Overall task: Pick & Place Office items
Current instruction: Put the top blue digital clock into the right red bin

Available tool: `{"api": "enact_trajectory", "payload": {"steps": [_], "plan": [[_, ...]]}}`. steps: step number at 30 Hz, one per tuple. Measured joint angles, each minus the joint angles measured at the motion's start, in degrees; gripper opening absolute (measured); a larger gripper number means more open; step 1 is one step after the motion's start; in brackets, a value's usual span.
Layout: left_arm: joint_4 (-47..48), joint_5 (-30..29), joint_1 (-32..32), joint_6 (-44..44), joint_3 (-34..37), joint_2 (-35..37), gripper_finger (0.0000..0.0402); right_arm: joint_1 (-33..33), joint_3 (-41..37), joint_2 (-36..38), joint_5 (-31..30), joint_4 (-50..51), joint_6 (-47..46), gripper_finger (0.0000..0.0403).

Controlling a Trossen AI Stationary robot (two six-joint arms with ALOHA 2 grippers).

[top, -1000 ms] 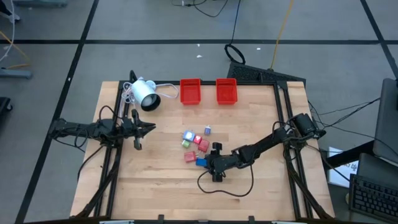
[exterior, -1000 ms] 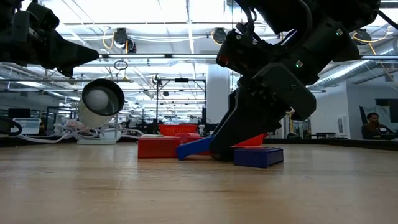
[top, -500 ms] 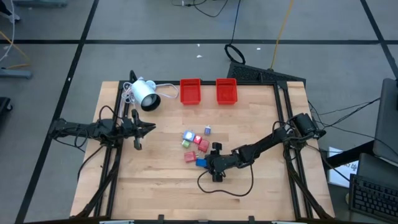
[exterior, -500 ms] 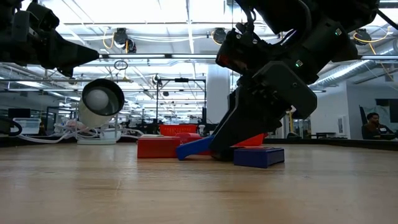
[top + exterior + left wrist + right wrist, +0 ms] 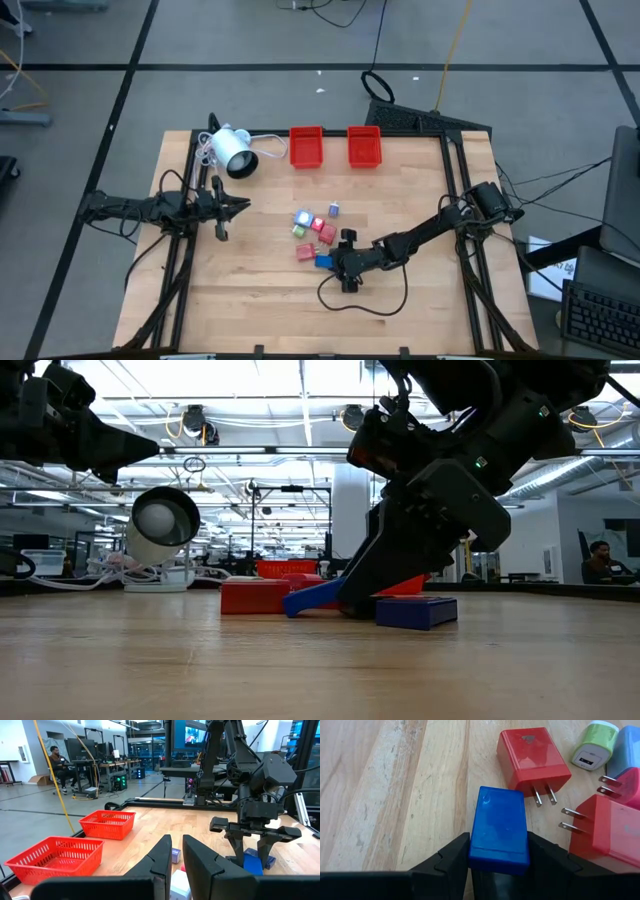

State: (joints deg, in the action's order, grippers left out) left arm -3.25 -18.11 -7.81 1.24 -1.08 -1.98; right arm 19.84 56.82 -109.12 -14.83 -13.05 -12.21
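I had the right gripper (image 5: pixel 340 263) down at the wooden table (image 5: pixel 250 300), its two dark fingers (image 5: pixel 445 862) clamped on the sides of a blue blocky plastic charger (image 5: pixel 499 827) near the table's middle, at the near edge of the cluster. In the low view that blue piece (image 5: pixel 312 598) sat tilted, one end up between the jaws. Just beyond it lay a red plug block with two prongs (image 5: pixel 532 762), a second red plug block (image 5: pixel 607 830) beside it, a green-and-white USB cube (image 5: pixel 594 751) further off. My left gripper (image 5: pixel 222 208) waited over the table's left side, nearly closed, holding nothing. Two red mesh plastic trays (image 5: pixel 306 147) sat at the far edge, well apart from the pieces.
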Motion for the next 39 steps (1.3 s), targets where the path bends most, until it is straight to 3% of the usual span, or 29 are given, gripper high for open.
{"api": "enact_trajectory", "payload": {"steps": [24, 31, 39], "plan": [[0.0, 0.0, 0.0, 0.0, 0.0, 0.0, 0.0047, 0.1, -0.1, 4.7, 0.5, 3.0, 0.9, 0.0171], [0.0, 0.0, 0.0, 0.0, 0.0, 0.0, 0.0047, -0.4, -0.1, 5.6, 4.4, 3.9, 0.7, 0.0171], [0.0, 0.0, 0.0, 0.0, 0.0, 0.0, 0.0047, -0.3, -0.4, 9.1, 4.5, 4.2, 2.3, 0.0171]]}}
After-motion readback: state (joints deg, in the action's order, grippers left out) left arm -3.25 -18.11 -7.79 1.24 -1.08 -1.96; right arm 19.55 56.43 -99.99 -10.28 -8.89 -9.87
